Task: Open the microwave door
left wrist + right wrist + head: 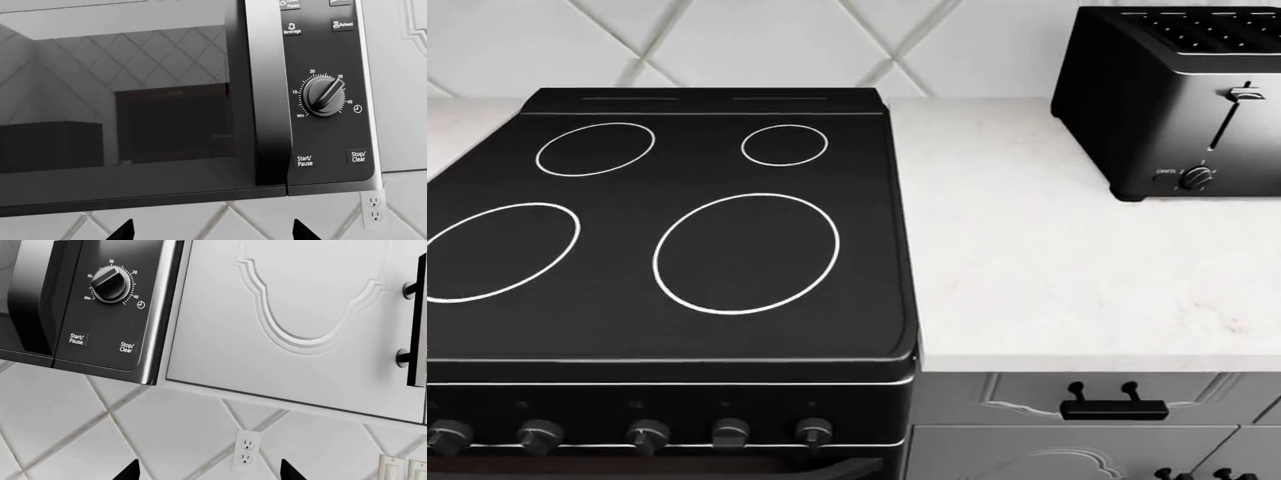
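One microwave (133, 100) with its door (120, 110) closed shows one dial (325, 95); both pincers, left (212, 231) and right (208, 471), stand apart; four burner rings (746, 253) mark one stove.

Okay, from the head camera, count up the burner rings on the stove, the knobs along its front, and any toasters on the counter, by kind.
Burner rings: 4
Stove knobs: 5
Toaster: 1
Total: 10
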Available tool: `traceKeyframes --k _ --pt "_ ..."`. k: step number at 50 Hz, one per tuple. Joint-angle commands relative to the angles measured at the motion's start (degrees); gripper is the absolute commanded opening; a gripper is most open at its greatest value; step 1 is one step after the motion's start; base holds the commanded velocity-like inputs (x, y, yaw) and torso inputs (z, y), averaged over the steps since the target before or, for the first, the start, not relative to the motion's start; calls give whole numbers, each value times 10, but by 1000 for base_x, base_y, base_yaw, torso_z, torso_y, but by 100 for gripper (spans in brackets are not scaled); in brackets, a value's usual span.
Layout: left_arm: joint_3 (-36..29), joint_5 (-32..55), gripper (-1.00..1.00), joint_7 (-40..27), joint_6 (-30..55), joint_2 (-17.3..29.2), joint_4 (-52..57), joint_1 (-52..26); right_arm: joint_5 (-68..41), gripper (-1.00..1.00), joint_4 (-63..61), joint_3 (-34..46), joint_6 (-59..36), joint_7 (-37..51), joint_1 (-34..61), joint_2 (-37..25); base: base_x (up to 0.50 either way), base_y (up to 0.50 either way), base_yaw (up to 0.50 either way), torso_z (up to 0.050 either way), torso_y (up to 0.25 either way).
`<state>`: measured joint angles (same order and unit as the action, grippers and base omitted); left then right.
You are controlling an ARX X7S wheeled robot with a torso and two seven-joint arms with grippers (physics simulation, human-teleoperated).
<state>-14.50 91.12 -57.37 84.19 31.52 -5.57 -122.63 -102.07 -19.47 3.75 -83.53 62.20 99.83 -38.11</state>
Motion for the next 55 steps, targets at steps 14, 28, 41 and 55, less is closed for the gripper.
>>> traceKeyframes --k 14,28,41,55 --pt "-10 40 100 1 -23 -10 -4 -13 -2 100 -14 30 16 2 4 -20 294 0 0 0 0" --pt "-76 -121 100 153 -134 -88 -95 -70 6 100 -22 42 23 -19 -2 -20 0 0 0 0 1" --pt "-251 -390 100 372 -352 -215 -414 -119 30 100 -53 13 45 -71 -75 -33 0 0 0 0 0" --pt "-259 -477 100 477 -473 -315 -637 -124 54 100 -68 6 58 -94 -113 -42 0 0 0 0 0"
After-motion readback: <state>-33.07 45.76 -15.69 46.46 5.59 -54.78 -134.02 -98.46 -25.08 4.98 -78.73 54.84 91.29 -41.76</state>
